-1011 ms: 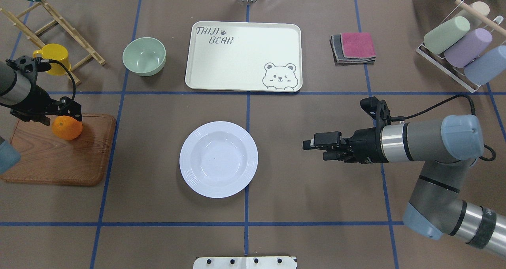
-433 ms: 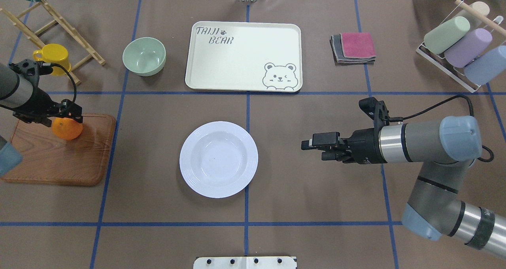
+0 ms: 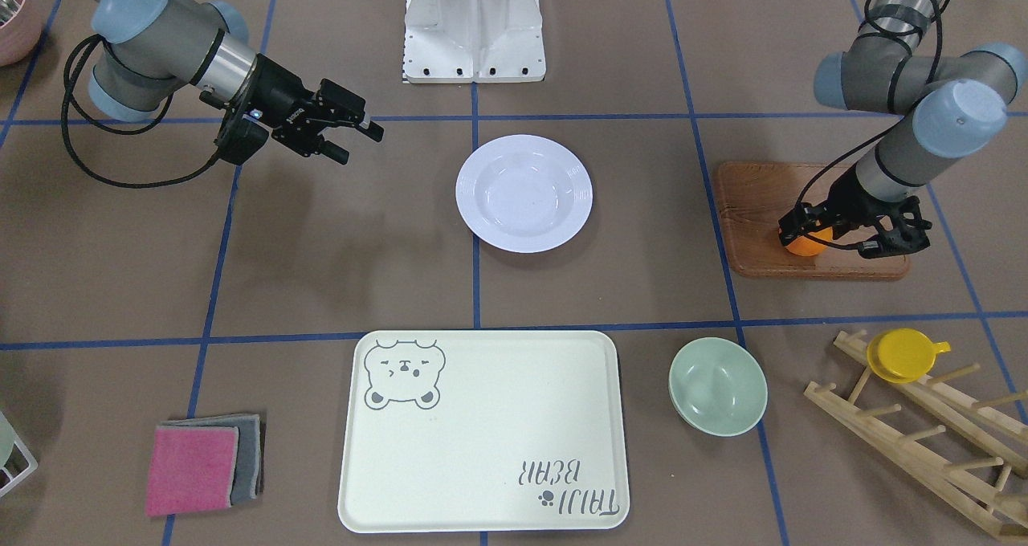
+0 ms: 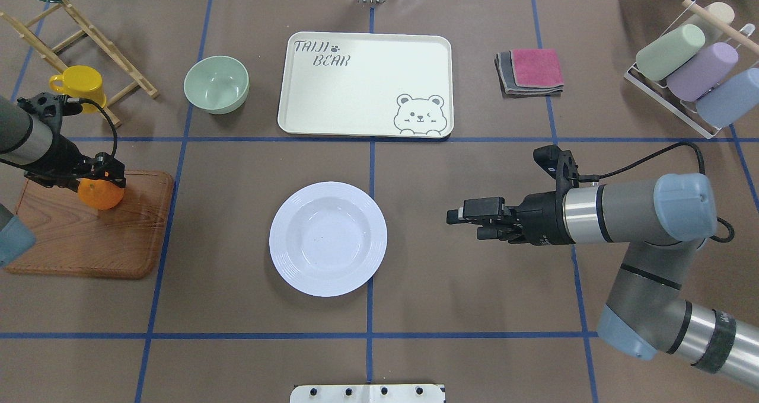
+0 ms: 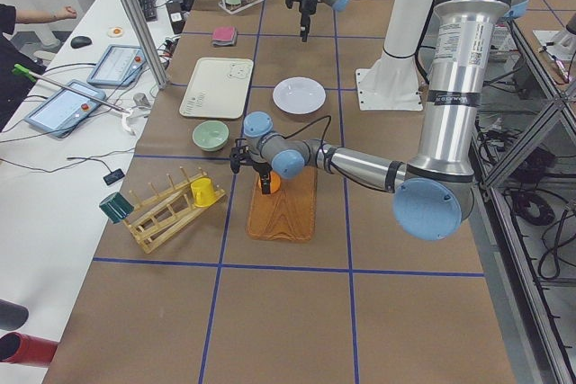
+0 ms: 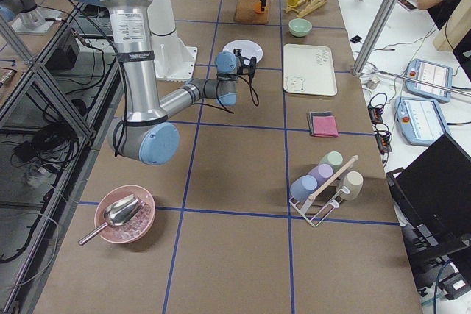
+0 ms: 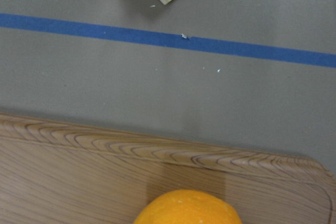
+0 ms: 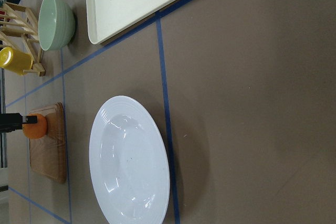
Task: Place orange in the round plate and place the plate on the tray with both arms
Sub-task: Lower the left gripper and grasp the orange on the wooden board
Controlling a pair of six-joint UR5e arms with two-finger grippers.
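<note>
The orange [image 4: 102, 198] sits on the brown wooden board [image 4: 83, 243] at the table's left. My left gripper [image 4: 99, 179] is down over its top, open, with a finger on either side; the front view shows the same around the orange [image 3: 803, 246]. Only the orange's top [image 7: 188, 208] shows in the left wrist view, without the fingers. The empty white round plate [image 4: 328, 239] lies at the table's middle. My right gripper [image 4: 459, 222] hovers open to its right, pointing at it. Beyond the plate, the cream tray [image 4: 364, 86] is empty.
A mint-green bowl [image 4: 216, 85] stands left of the tray. A yellow cup [image 4: 80, 86] rests against a wooden rack [image 4: 89, 29] at the far left. Folded cloths [image 4: 529, 71] and a wire rack of pastel cups [image 4: 688, 71] are at the far right.
My left gripper has come down lower over the orange, which stays on the board. My right gripper has crept a little left, closer to the plate.
</note>
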